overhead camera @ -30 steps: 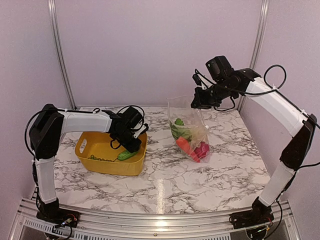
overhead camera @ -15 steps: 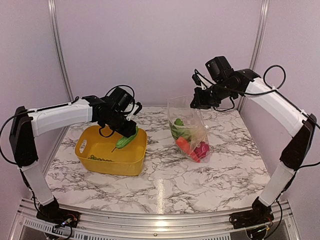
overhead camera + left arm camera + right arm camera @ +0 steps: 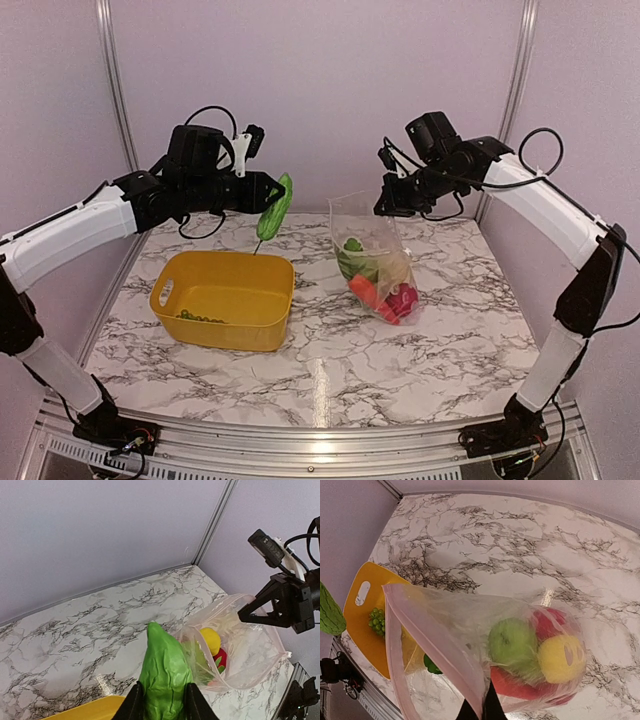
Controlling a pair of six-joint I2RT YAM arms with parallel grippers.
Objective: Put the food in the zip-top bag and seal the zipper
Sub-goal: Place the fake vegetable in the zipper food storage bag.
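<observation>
Left claw [image 3: 262,197] is pinching a green vegetable [image 3: 276,207], hanging it in air at 1 o'clock of the yellow basket [image 3: 228,332]. Right claw [image 3: 392,206], pressed together, is holding up the bag [image 3: 388,240] by its mouth edge. The bag is resting on the desk [image 3: 450,335] at the basket's 3 o'clock, with food [image 3: 380,287] inside.

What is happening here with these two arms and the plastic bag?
The left end effector holds a green toy vegetable in the air, higher than the yellow basket and apart from the zip-top bag. The right end effector pinches the bag's mouth edge and holds it up, open. Several toy foods are already inside. A small green bunch lies in the basket.
</observation>
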